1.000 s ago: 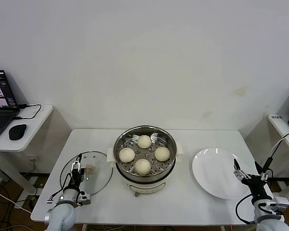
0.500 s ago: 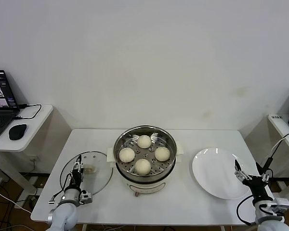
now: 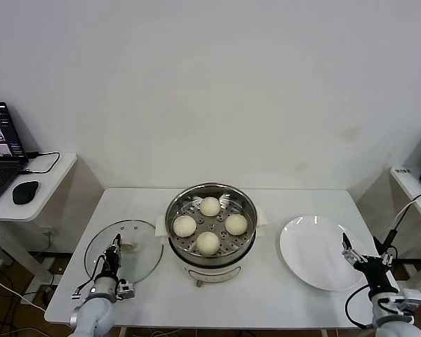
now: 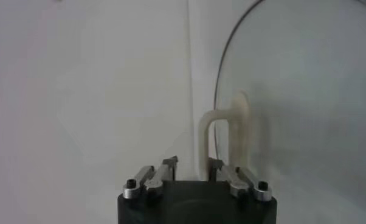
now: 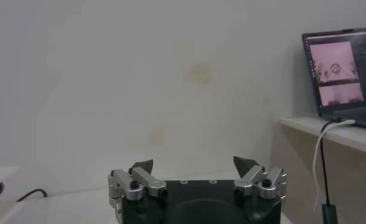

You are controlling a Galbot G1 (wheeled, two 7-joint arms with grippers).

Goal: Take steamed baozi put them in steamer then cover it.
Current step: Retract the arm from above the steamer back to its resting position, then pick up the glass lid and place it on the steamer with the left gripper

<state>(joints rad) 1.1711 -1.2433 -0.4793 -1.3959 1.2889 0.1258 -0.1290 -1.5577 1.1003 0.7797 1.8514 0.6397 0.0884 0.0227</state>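
**Left gripper clamped on the lid handle, 4 baozi already in the steamer**

Left gripper sits at the near-left part of the table, and in our left wrist view its fingers are closed in on the cream handle of the glass lid, which still lies flat on the white table, just left of the steamer. We read that as a grasp on the handle, with the lid not yet lifted.

Our right gripper waits at the near-right corner, beside the white plate, its fingers spread wide and holding nothing.

All 4 steamed baozi rest on the perforated tray inside the steamer, set in a ring, and the plate is bare. So we judge the loading part finished. What remains is the cover: lift the lid, carry it across to the steamer and seat it on the rim.
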